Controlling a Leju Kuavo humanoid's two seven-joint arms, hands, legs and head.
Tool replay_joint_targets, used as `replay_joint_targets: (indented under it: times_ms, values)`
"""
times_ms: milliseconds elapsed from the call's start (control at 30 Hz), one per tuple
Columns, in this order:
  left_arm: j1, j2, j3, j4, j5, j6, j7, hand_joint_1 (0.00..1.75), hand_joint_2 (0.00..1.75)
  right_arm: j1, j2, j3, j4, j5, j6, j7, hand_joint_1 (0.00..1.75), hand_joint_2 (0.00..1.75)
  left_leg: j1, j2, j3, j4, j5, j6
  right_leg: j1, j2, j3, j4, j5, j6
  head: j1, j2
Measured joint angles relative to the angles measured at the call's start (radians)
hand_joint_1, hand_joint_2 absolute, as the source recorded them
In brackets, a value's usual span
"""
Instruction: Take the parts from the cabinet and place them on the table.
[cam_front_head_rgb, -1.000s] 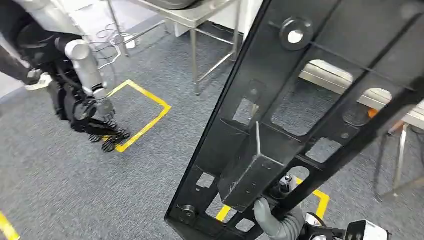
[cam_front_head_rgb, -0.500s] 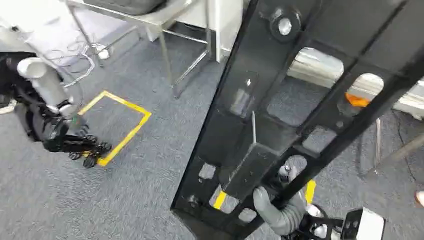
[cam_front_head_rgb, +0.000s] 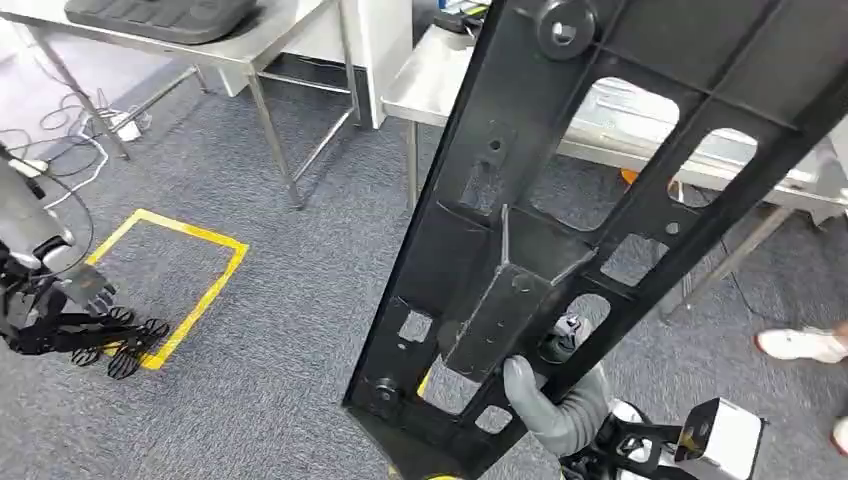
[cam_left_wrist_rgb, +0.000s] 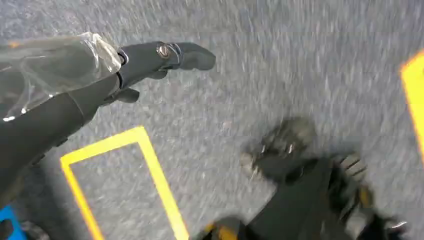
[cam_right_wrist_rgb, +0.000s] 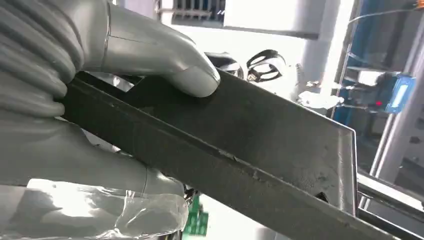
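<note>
Head view looks down over carpet from high up; both wrist views sit close behind their arms.

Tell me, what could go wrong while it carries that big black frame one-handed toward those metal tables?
1. The right robot hand grips the long black frame near its lower end, so most of it sticks out beyond the grip; it might tip or twist loose.
2. Once the frame is at the steel table, turning could knock its edge.
3. A person's shoe is close by; a dropped frame could hit them.
</note>
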Motion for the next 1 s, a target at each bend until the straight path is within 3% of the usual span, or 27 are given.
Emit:
replay_joint_targets:
  times_ms: [67, 100, 133, 200, 233, 267, 333, 400, 433, 467, 533, 567, 600, 633, 700, 733, 767, 833, 867, 900, 933, 967, 1000]
  values:
    - [0.007, 0.000, 0.000, 0.000, 0.001, -0.010, 0.032, 0.00, 1.75, 0.011, 0.000, 0.000, 0.000, 0.003, -0.007, 0.008, 1.75, 1.75, 0.000, 0.026, 0.000, 0.000, -0.003, 0.000, -0.007, -0.010, -0.072, 0.140, -0.047, 0.010, 0.000, 0.000]
    - [0.009, 0.000, 0.000, 0.000, 0.001, -0.014, 0.045, 0.00, 1.75, 0.016, -0.001, 0.000, 0.000, 0.005, -0.010, 0.013, 1.75, 1.75, 0.002, 0.038, 0.000, 0.000, -0.005, -0.002, -0.012, -0.012, -0.079, 0.150, -0.038, 0.014, 0.000, 0.000]
    - [0.010, 0.000, 0.000, 0.000, 0.000, -0.015, 0.057, 0.00, 1.75, 0.020, -0.002, 0.000, 0.000, 0.006, -0.012, 0.014, 1.75, 1.75, 0.003, 0.048, 0.002, 0.001, -0.008, -0.004, -0.016, -0.016, -0.060, 0.107, -0.007, 0.018, 0.000, 0.000]
    - [0.009, 0.000, 0.000, 0.000, -0.002, -0.020, 0.070, 0.00, 1.75, 0.021, -0.002, -0.001, 0.000, 0.010, -0.014, 0.016, 1.75, 1.75, 0.007, 0.067, 0.010, 0.002, -0.015, -0.014, -0.021, -0.042, 0.034, -0.068, 0.075, 0.023, 0.000, 0.000]
    - [0.009, 0.001, 0.000, 0.001, -0.006, -0.021, 0.076, 0.00, 1.75, 0.021, -0.002, -0.001, 0.000, 0.011, -0.014, 0.016, 1.75, 1.75, 0.001, 0.074, 0.017, 0.003, -0.021, -0.022, -0.020, -0.101, 0.087, -0.158, 0.099, 0.025, 0.001, 0.000]
    - [0.009, 0.002, 0.000, 0.001, -0.008, -0.021, 0.077, 0.00, 1.75, 0.020, -0.002, -0.001, 0.000, 0.011, -0.014, 0.017, 1.75, 1.75, -0.005, 0.082, 0.020, 0.005, -0.029, -0.030, -0.012, -0.103, 0.090, -0.168, 0.091, 0.015, 0.001, 0.000]
    - [0.009, 0.003, -0.001, 0.001, -0.011, -0.020, 0.074, 0.00, 1.75, 0.022, -0.002, -0.001, 0.001, 0.011, -0.015, 0.019, 1.75, 1.75, -0.008, 0.097, 0.027, 0.002, -0.032, -0.038, -0.013, -0.078, 0.086, -0.166, 0.090, -0.002, -0.002, 0.000]
    - [0.006, 0.004, -0.001, 0.001, -0.014, -0.009, 0.050, 0.00, 1.75, 0.021, -0.002, -0.001, 0.000, 0.010, -0.014, 0.023, 1.75, 1.75, -0.001, 0.116, 0.033, 0.000, -0.038, -0.050, -0.010, -0.054, 0.086, -0.169, 0.092, -0.017, -0.001, 0.000]
    - [0.006, 0.005, -0.001, 0.001, -0.017, -0.001, 0.028, 0.00, 1.75, 0.020, -0.002, -0.001, 0.000, 0.007, -0.013, 0.024, 1.75, 1.75, 0.007, 0.077, 0.026, 0.022, -0.054, -0.057, -0.015, -0.044, 0.088, -0.171, 0.094, -0.022, -0.001, 0.000]
    - [0.006, 0.005, -0.001, 0.001, -0.017, 0.008, -0.001, 0.00, 1.75, 0.014, -0.002, -0.001, 0.002, 0.002, -0.012, 0.026, 1.75, 1.75, 0.007, 0.041, -0.001, 0.080, -0.090, -0.058, -0.016, -0.036, 0.087, -0.171, 0.094, -0.029, -0.003, 0.000]
    - [0.005, 0.005, 0.000, 0.001, -0.017, 0.016, -0.027, 0.00, 1.75, 0.008, -0.001, 0.000, 0.002, 0.002, -0.009, 0.029, 1.75, 1.75, 0.007, 0.013, -0.088, 0.259, -0.169, -0.061, -0.014, -0.014, 0.085, -0.171, 0.095, -0.034, -0.003, 0.000]
    - [0.006, 0.005, 0.000, 0.001, -0.017, 0.018, -0.034, 0.00, 1.75, 0.007, -0.001, 0.000, 0.003, 0.002, -0.007, 0.029, 1.75, 1.75, 0.007, 0.011, -0.123, 0.327, -0.187, -0.061, -0.012, -0.002, 0.085, -0.171, 0.096, -0.035, -0.003, 0.000]
    - [0.006, 0.005, 0.000, 0.001, -0.017, 0.019, -0.037, 0.00, 1.75, 0.005, -0.001, 0.001, 0.006, 0.001, -0.007, 0.029, 1.75, 1.75, 0.006, 0.010, -0.143, 0.354, -0.182, -0.060, -0.011, 0.013, 0.085, -0.170, 0.096, -0.035, -0.004, 0.000]
    - [0.005, 0.005, 0.000, 0.001, -0.016, 0.021, -0.037, 0.00, 1.75, 0.003, -0.001, 0.001, 0.008, 0.001, -0.007, 0.030, 1.75, 1.75, 0.006, 0.009, -0.137, 0.329, -0.156, -0.057, -0.011, 0.026, 0.087, -0.170, 0.096, -0.034, -0.004, 0.000]
    - [0.000, 0.005, 0.000, 0.001, -0.014, 0.021, -0.038, 0.00, 1.75, -0.006, -0.001, 0.003, 0.011, 0.000, -0.005, 0.030, 1.75, 1.75, 0.006, -0.009, -0.064, 0.153, -0.056, -0.045, -0.010, 0.054, 0.091, -0.170, 0.096, -0.034, -0.004, 0.000]
    - [-0.001, 0.005, 0.000, 0.001, -0.014, 0.021, -0.038, 0.00, 1.75, -0.010, -0.001, 0.004, 0.012, 0.000, -0.003, 0.030, 1.75, 1.75, 0.006, -0.047, -0.026, 0.064, -0.016, -0.038, -0.011, 0.064, 0.092, -0.170, 0.097, -0.033, -0.004, 0.000]
    - [-0.002, 0.005, 0.000, 0.001, -0.014, 0.020, -0.037, 0.00, 1.75, -0.014, -0.001, 0.005, 0.012, 0.000, -0.003, 0.030, 1.75, 1.75, 0.005, -0.096, -0.010, 0.021, -0.019, -0.029, -0.009, 0.074, 0.089, -0.169, 0.098, -0.028, -0.003, 0.000]
    - [-0.001, 0.003, 0.000, 0.001, -0.014, 0.018, -0.030, 0.00, 1.75, -0.017, -0.002, 0.007, 0.013, 0.000, -0.002, 0.034, 1.75, 1.75, 0.001, -0.071, -0.011, 0.016, -0.018, -0.032, -0.011, 0.093, 0.082, -0.168, 0.100, -0.016, -0.003, 0.000]
    - [-0.001, 0.002, 0.000, 0.001, -0.014, 0.016, -0.025, 0.00, 1.75, -0.016, -0.002, 0.007, 0.013, 0.000, -0.003, 0.037, 1.75, 1.75, -0.003, -0.063, -0.010, 0.016, -0.018, -0.029, -0.013, 0.104, 0.081, -0.173, 0.103, -0.008, -0.003, 0.000]
    - [-0.001, -0.001, 0.000, 0.001, -0.014, 0.008, -0.021, 0.00, 1.75, -0.016, -0.002, 0.007, 0.013, 0.001, -0.004, 0.040, 1.75, 1.75, 0.004, -0.051, -0.002, 0.008, -0.011, -0.019, -0.012, 0.114, 0.077, -0.176, 0.105, -0.001, -0.003, 0.000]
    - [0.000, -0.003, 0.000, 0.001, -0.011, 0.006, -0.013, 0.00, 1.75, -0.013, -0.003, 0.007, 0.013, 0.002, -0.008, 0.042, 1.75, 1.75, 0.007, -0.037, 0.001, 0.000, -0.004, -0.012, -0.016, 0.073, 0.075, -0.161, 0.097, -0.001, -0.005, 0.000]
    - [0.003, -0.003, 0.000, 0.001, -0.009, 0.006, -0.007, 0.00, 1.75, -0.015, -0.004, 0.007, 0.013, 0.003, -0.012, 0.044, 1.75, 1.75, 0.007, -0.028, 0.003, -0.001, -0.003, -0.005, -0.009, 0.022, 0.057, -0.125, 0.068, 0.002, -0.001, 0.000]
    - [0.007, -0.003, 0.000, 0.001, -0.007, 0.005, -0.004, 0.00, 1.75, -0.015, -0.006, 0.007, 0.013, 0.004, -0.013, 0.045, 1.75, 1.75, 0.006, -0.015, 0.003, -0.001, -0.004, -0.002, -0.011, 0.000, 0.021, -0.051, 0.025, 0.005, -0.001, 0.000]
